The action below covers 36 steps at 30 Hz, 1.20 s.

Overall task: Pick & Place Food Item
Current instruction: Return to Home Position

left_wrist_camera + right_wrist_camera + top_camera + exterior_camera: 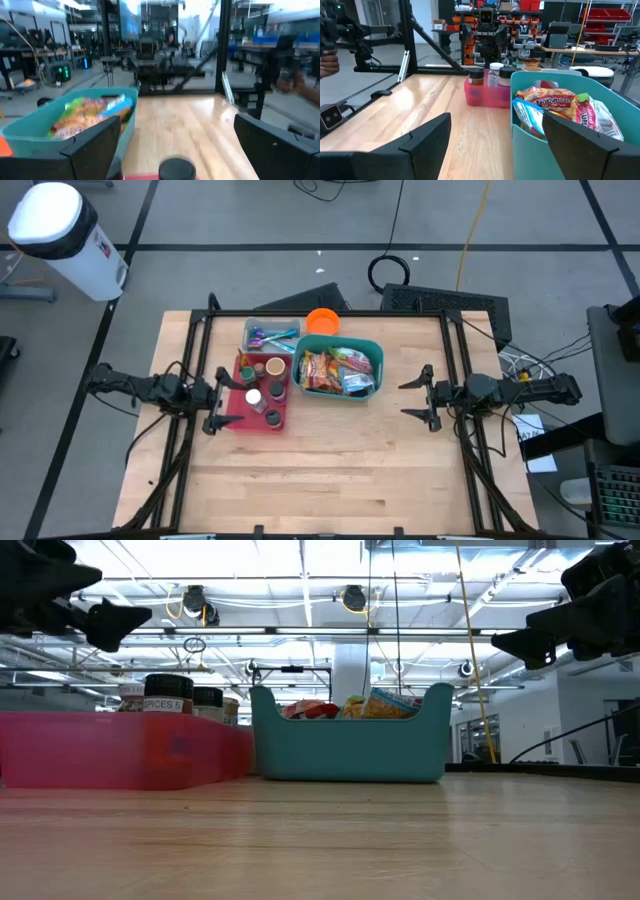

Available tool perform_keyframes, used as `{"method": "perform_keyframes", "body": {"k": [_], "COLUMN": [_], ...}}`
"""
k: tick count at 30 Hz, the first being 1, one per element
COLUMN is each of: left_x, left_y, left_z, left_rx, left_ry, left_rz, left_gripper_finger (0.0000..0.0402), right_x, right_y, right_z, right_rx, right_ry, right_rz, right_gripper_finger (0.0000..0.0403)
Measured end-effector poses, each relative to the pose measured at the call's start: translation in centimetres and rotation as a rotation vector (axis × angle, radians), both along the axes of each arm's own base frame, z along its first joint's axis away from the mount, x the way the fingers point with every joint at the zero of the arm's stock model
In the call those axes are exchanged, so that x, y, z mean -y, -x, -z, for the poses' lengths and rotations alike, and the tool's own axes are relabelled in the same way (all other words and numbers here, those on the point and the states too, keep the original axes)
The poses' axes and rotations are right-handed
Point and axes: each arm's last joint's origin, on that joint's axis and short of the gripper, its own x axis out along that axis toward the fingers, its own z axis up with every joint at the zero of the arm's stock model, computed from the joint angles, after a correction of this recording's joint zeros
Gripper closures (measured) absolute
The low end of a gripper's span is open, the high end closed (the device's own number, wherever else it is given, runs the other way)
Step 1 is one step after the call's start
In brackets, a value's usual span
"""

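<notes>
Spice bottles (262, 382) stand in the red bin (252, 421), with the teal bin (340, 340) at its 3 o'clock. The left gripper (228, 398), jaws released, is apparently over the red bin's 9 o'clock edge. The right gripper (405, 400), jaws also released, is at the teal bin's 3 o'clock.

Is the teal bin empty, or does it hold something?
Not empty. The teal bin is filled with snack packets; in the low view they rise above its rim.
</notes>
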Motion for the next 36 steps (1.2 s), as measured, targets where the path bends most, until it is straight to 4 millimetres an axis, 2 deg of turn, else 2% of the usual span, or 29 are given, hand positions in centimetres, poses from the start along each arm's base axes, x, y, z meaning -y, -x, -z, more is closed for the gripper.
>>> {"method": "perform_keyframes", "body": {"k": [15,22,36], "left_x": [-1.8,-1.8,-1.8], "left_y": [-0.2,-0.3,-0.3], "left_z": [0.3,0.6,0.6], "left_rx": [-0.034,-0.066,-0.065], "left_ry": [0.004,-0.027,-0.045], "left_rz": [-0.255,-0.055,-0.078], "left_gripper_finger": [0.0005,0.0005,0.0005], "right_x": [0.0,0.0,0.0], "right_y": [0.0,0.0,0.0], "right_z": [0.0,0.0,-0.1], "right_rx": [0.002,0.002,0.006], "right_ry": [0.012,0.012,0.006], "right_rz": [0.001,0.0,0.002], "right_gripper_finger": [0.0096,0.0096,0.0096]}}
